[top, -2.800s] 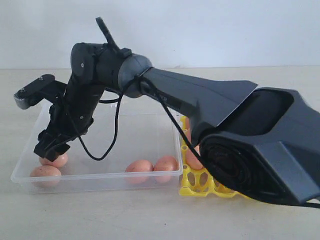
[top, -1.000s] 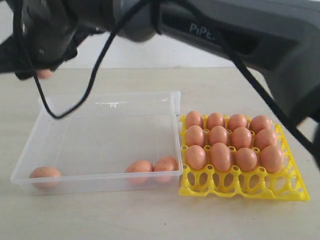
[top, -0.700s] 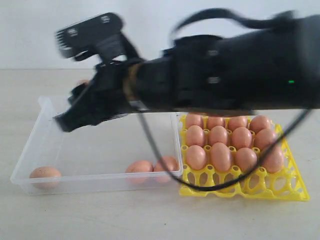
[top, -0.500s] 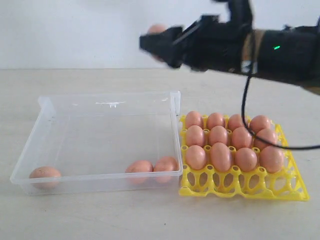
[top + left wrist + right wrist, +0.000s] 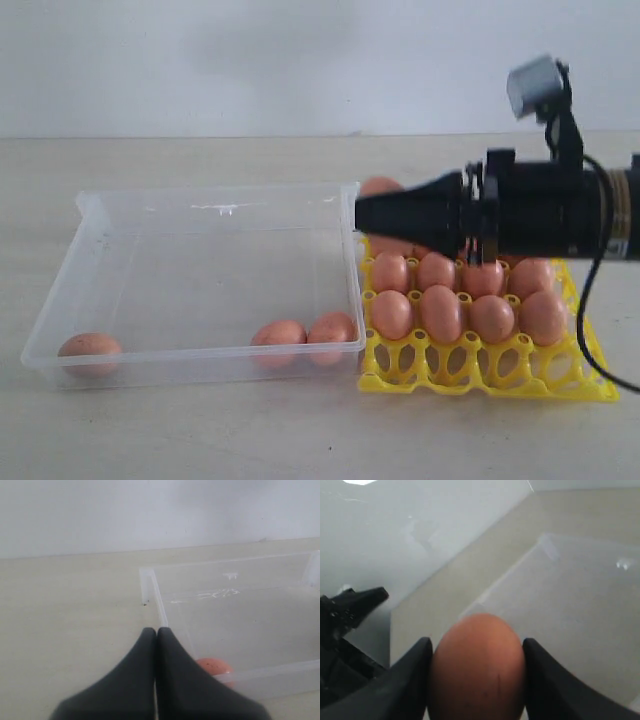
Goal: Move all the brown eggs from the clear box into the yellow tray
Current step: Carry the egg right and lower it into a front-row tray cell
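Observation:
My right gripper [image 5: 367, 206] reaches in from the right and is shut on a brown egg [image 5: 379, 186], held high above the left side of the yellow tray [image 5: 470, 372]. In the right wrist view this egg [image 5: 476, 667] fills the gap between both fingers. Several brown eggs [image 5: 441, 311] sit in the tray's back three rows. The clear box [image 5: 95, 222] holds three brown eggs: one [image 5: 90, 349] at its front left, two [image 5: 279, 333] [image 5: 333, 327] at its front right. My left gripper [image 5: 156, 631] is shut and empty in the air, well short of the box and its eggs.
The box and tray stand side by side on a pale tabletop [image 5: 200, 440], with a white wall behind. The tray's front row of cups [image 5: 425, 365] holds nothing. A dark arm part [image 5: 350, 611] shows at the edge of the right wrist view.
The right arm has swung from the box's left side across to the right with an egg in its grip, and has risen from low in the box to high over the tray.

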Robot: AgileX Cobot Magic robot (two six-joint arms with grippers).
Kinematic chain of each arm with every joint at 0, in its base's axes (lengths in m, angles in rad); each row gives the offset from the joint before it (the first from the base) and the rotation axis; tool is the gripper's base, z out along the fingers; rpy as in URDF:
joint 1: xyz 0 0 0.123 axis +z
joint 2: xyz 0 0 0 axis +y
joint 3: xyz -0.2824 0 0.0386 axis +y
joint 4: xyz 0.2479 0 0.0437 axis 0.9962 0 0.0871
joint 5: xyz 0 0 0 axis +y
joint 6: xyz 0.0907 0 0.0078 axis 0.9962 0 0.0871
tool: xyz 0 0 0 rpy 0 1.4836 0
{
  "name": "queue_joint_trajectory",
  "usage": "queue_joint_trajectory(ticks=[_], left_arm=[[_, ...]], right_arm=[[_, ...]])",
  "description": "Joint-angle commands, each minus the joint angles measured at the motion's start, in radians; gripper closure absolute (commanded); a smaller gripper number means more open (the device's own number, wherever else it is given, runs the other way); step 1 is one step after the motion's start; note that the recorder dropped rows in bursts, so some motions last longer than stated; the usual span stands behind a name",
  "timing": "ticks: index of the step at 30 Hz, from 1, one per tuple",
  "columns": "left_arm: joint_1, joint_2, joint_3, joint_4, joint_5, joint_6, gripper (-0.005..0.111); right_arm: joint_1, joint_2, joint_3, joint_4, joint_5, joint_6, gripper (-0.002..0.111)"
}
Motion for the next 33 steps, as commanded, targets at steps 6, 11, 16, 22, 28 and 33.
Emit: queue_joint_trajectory(ticks=[6,11,16,22,28,33], left_arm=[[-0.003,-0.002,-0.003,-0.008,-0.006,0.003,0.111],[-0.003,-0.002,-0.003,-0.008,-0.006,0.003,0.111],[-0.003,-0.002,-0.003,-0.022,-0.006,0.003,0.111],[-0.003,-0.002,-0.003,-0.024,-0.006,0.003,0.111],[-0.003,-0.002,-0.003,-0.102,-0.006,0.003,0.111],[-0.003,-0.002,-0.003,-0.154,-0.010,0.003,0.111]], right_arm=[[0.001,-0.013,0.213,0.125,0.170,-0.361,0.109],[0.001,-0.013,0.213,0.148,0.266,-0.447,0.109],[0.001,0.044,0.211,0.197,0.235,-0.473,0.109],[0.001,0.115,0.211,0.193,0.190,-0.520,0.109],[0.075,0.126,0.211,0.198,0.198,-0.587,0.109],[0.161,0.126,0.209,0.302,0.353,-0.638,0.109]])
